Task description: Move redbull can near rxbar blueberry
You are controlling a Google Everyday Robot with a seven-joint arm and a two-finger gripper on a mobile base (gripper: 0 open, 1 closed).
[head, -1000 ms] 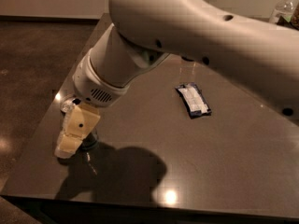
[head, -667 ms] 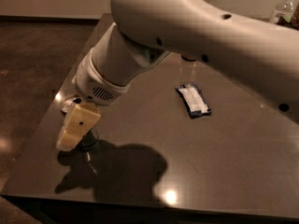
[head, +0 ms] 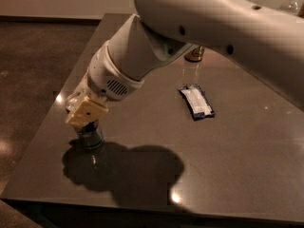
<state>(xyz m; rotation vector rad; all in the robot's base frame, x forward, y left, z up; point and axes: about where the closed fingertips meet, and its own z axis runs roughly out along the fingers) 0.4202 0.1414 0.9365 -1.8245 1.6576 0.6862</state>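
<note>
The redbull can (head: 90,136), slim and silver, stands near the front left corner of the dark table (head: 237,175). My gripper (head: 86,115) is directly over it and covers its top, so only the lower body shows. The rxbar blueberry (head: 196,101), a dark-blue wrapper with a white panel, lies flat in the middle of the table, well to the right of the can and gripper. The large pale arm (head: 190,27) stretches from the upper right down to the gripper.
A short gold can (head: 194,55) stands at the back of the table, partly hidden behind the arm. The table's left edge (head: 47,127) and front edge are close to the redbull can. The arm's shadow lies on the table right of the can.
The gripper has shifted only slightly over the can, and more of the can's body shows below it. The rxbar has not moved.
</note>
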